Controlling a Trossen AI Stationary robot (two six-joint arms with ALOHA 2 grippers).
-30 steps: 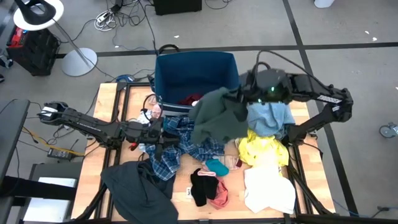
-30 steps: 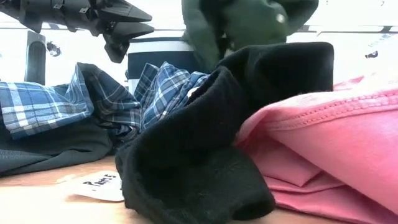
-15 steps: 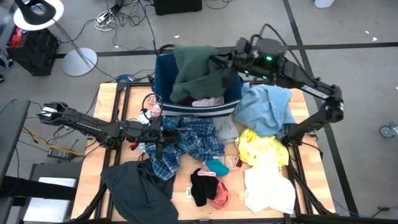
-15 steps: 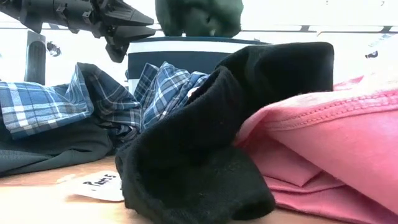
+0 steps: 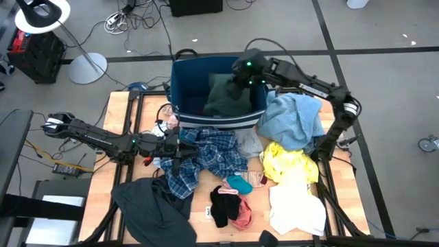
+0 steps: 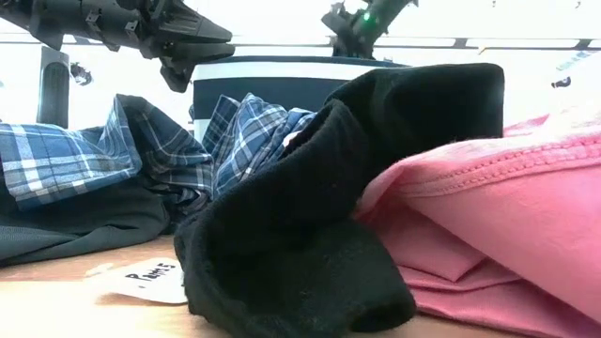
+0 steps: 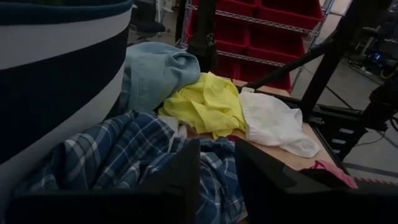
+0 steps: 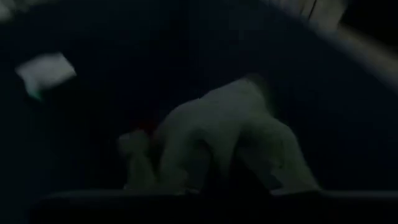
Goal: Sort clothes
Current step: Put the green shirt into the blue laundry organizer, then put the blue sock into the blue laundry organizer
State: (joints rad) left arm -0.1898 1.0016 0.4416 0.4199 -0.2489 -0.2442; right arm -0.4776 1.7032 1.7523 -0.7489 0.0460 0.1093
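High view entry: my right gripper (image 5: 236, 81), fingers' state unclear, hung over the bin (image 5: 184, 79) at the dark green garment (image 5: 223, 98), soft, light, limp, best pinched at a raised fold.

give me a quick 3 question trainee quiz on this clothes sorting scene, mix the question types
1. True or false: the dark green garment lies inside the navy bin.
2. Which gripper is over the bin? A) left gripper B) right gripper
3. Fill in: the left gripper hovers over the blue ___ shirt.

Key: 1 true. 2 B. 3 plaid.
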